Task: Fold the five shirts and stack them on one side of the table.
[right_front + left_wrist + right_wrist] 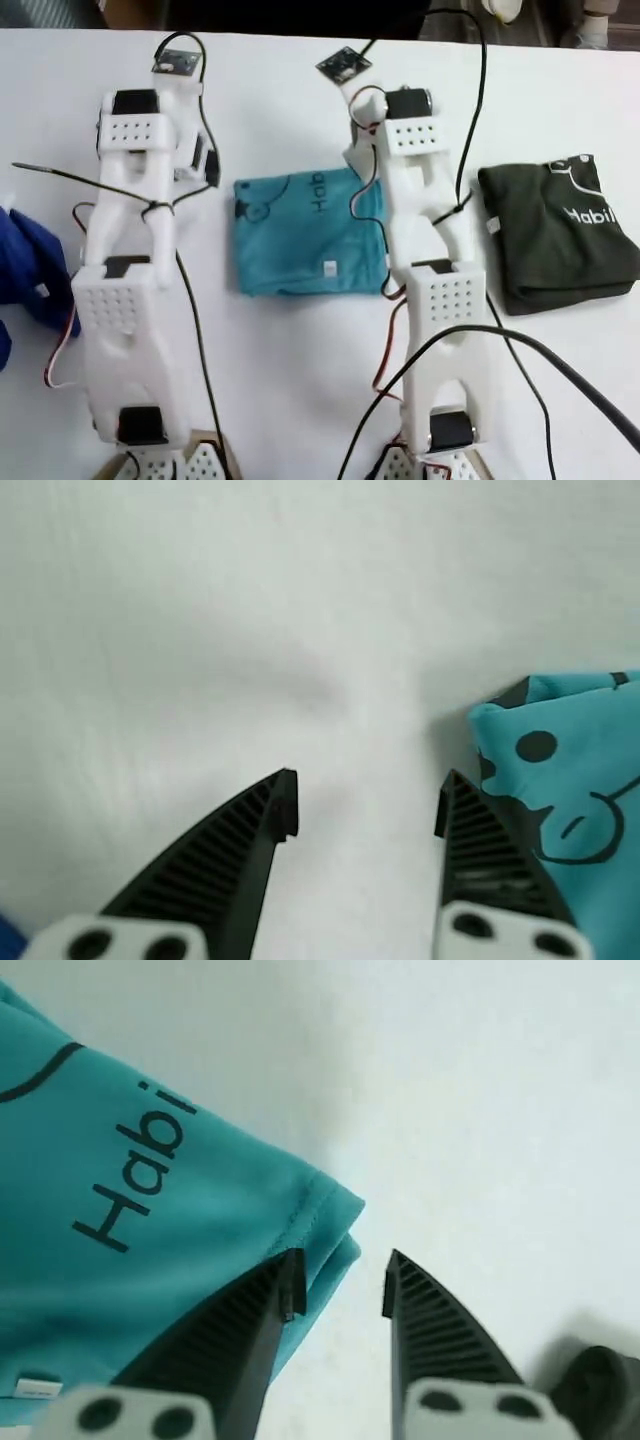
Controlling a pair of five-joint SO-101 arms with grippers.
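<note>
Finding: teal shirt (305, 235) lies folded on the table between the arms. Left gripper (365, 805) and right gripper (340, 1285) both stand open and empty at its opposite far corners. Dark folded shirt (560, 235) lies nearer the right arm.

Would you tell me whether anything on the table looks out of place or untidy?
The blue cloth at the left edge of the table lies bunched up, unlike the folded teal shirt in the middle and the folded dark shirt on the right, which lie apart, unstacked.
</note>
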